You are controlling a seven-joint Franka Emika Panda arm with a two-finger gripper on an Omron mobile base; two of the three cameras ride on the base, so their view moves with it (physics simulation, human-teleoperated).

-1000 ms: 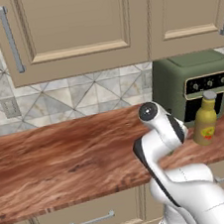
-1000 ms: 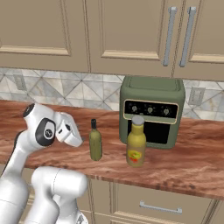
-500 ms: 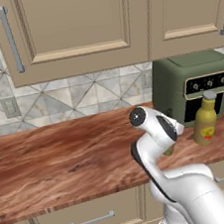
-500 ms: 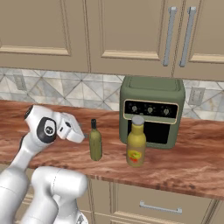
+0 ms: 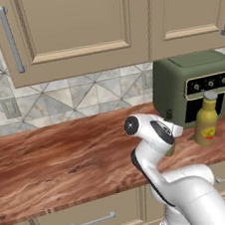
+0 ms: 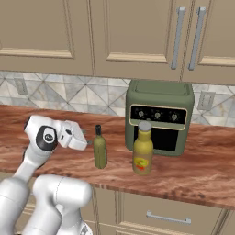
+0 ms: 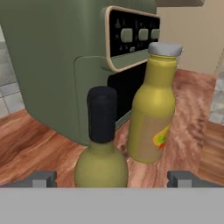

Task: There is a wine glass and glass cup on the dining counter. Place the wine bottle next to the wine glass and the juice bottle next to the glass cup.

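My tool (image 7: 112,179), spread wide, faces the wine bottle (image 7: 101,148).
Wine bottle upright on the counter (image 6: 202,174) between my fingertips (image 7: 41,178); juice bottle (image 7: 155,109) at its 2 o'clock, before the green oven (image 6: 158,114).

1. wine bottle (image 6: 100,149): slim olive-green, dark cap, upright on the wood-grain counter.
2. juice bottle (image 6: 143,149): yellow, grey cap, pale label, upright just beside it, apart.
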